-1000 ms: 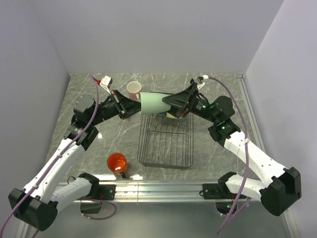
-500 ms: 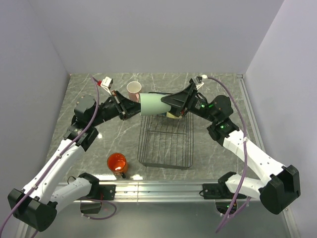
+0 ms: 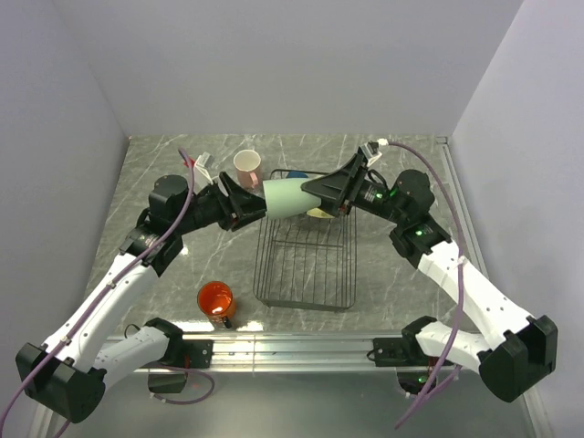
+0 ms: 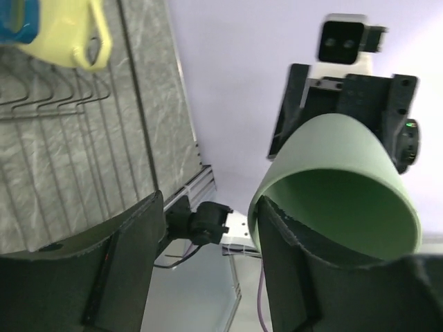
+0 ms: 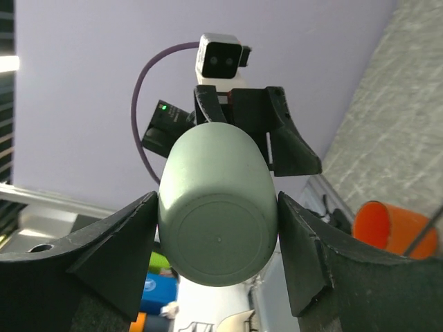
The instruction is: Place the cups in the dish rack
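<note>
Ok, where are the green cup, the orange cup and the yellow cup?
green cup (image 3: 290, 198), top view, middle of its side wall.
orange cup (image 3: 216, 297), top view, its open inside.
yellow cup (image 4: 59, 28), left wrist view, outer wall beside the handle.

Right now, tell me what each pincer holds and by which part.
The right pincer clamps the mint green mug across its body near the base. The left pincer stands open at the mug's rim, holding nothing.
</note>
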### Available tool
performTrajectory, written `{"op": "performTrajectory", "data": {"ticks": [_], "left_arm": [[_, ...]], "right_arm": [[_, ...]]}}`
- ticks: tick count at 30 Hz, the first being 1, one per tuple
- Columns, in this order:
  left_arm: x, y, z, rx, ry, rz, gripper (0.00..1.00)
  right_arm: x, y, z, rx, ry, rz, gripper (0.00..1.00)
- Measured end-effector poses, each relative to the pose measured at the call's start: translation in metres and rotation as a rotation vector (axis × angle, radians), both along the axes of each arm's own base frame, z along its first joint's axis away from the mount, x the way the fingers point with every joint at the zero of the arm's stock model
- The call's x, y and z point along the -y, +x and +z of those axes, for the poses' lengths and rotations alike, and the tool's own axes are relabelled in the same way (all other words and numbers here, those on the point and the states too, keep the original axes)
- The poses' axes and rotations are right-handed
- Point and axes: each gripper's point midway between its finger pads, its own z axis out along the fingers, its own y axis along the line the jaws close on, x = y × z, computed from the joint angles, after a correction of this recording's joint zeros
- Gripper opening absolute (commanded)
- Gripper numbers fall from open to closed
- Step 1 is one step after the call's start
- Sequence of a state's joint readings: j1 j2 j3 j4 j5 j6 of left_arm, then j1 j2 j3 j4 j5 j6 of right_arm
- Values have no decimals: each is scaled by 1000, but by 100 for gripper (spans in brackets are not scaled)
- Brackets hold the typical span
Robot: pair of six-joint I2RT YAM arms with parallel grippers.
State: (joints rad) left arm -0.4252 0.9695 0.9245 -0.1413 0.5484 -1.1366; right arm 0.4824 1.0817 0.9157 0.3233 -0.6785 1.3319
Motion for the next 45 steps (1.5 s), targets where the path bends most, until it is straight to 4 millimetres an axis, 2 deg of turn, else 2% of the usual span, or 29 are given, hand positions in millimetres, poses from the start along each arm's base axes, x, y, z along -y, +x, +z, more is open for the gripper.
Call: {"op": "performTrajectory", "data": {"ticks": [3,9,11,13,16,19,23,26,32,45], "left_arm": [[-6,2,-17,-35,62,32,64],[-36,7,-69,-171,288,170,63],[-47,7,-80,-196,357,209,63],[-56,7,-86,-211,415,239,62],[-68,7,-87,-213,485,276,62],[-76,10,-82,-200,525,301,61],[-82,13,-75,-193,559,323,59],[-85,13,-74,-194,582,326,58],[-90,7,-74,-212,613,327,56],[-99,-2,-66,-238,643,340,54]], "right_arm": [[9,2,-8,11,-84,-37,0],[33,7,8,153,-298,-163,0],[42,7,3,181,-389,-204,0],[49,9,-11,186,-515,-262,0],[49,6,-43,177,-726,-284,0],[50,6,-90,138,-963,-279,0],[71,16,-145,58,-1204,-321,0],[89,17,-174,17,-1319,-347,0],[98,16,-206,-14,-1401,-340,0],[83,35,-246,-40,-1450,-322,0]]}}
